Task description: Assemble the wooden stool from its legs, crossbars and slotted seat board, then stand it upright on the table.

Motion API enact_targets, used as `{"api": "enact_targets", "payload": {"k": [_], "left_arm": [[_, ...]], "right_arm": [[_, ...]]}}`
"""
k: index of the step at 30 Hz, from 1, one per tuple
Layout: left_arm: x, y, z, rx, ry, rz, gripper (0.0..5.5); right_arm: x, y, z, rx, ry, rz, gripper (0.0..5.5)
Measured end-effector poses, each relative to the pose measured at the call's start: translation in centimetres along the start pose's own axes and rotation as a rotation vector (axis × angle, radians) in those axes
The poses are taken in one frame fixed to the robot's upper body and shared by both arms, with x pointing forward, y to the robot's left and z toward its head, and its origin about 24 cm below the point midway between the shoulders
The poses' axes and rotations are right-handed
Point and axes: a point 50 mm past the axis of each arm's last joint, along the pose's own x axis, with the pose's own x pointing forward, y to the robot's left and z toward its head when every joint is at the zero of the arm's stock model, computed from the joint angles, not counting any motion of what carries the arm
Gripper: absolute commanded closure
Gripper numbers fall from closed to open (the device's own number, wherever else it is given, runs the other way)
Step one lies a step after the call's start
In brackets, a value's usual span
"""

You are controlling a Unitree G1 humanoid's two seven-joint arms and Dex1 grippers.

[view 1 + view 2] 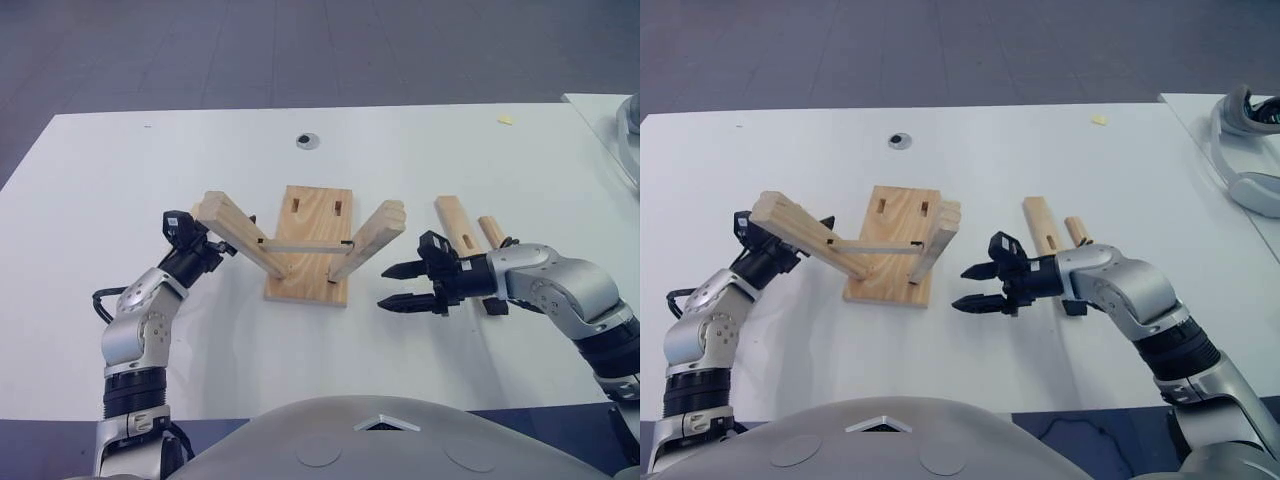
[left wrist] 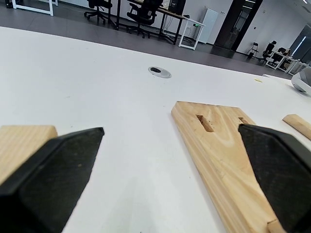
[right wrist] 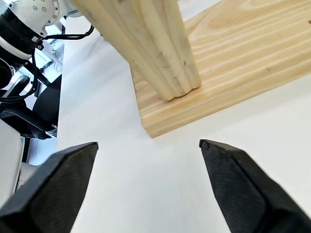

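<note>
Two wooden legs, the left leg (image 1: 238, 232) and the right leg (image 1: 368, 240), joined by a thin crossbar (image 1: 305, 243), lean as one frame over the slotted seat board (image 1: 318, 222), which lies flat on the white tabletop (image 1: 120, 170). Their lower ends rest on the near half of the seat board and their upper ends splay out past its left and right edges. Whether the ends sit in slots cannot be told. The left tool (image 1: 210, 248) is just left of the seat board, under the raised end of the left leg. Its fingers are spread wide, and the wood lies against one finger (image 2: 63, 165). The right tool (image 1: 385, 287) hangs just right of the seat board, below the raised end of the right leg, its tips pointing at the board, spread apart and holding nothing. Farther right of the seat board, a loose leg (image 1: 455, 225) and a shorter piece (image 1: 490, 232) lie side by side on the tabletop. A round grommet (image 1: 310, 140) sits beyond the far edge of the seat board
</note>
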Motion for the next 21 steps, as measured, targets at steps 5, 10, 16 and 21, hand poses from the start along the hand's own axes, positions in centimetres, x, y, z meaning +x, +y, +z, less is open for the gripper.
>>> {"api": "enact_targets", "payload": {"k": [5, 10, 16, 21], "left_arm": [[-0.1, 0.1, 0.8, 0.044, 0.001, -0.010, 0.39], [-0.3, -3.3, 6.3, 0.210, 0.004, -0.208, 0.39], [-1.0, -7.4, 5.7, 0.133, 0.240, -0.492, 0.39], [-0.5, -6.2, 5.8, 0.141, 0.184, -0.397, 0.39]], "right_arm": [[-0.7, -2.9, 1.6, -0.062, -0.116, -0.273, 1.38], [-0.6, -3.4, 1.5, -0.021, -0.257, -0.419, 1.38], [-1.3, -3.9, 2.0, -0.004, -0.359, -0.537, 1.38], [-1.7, -4.1, 2.8, -0.043, -0.396, -0.578, 1.38]]}}
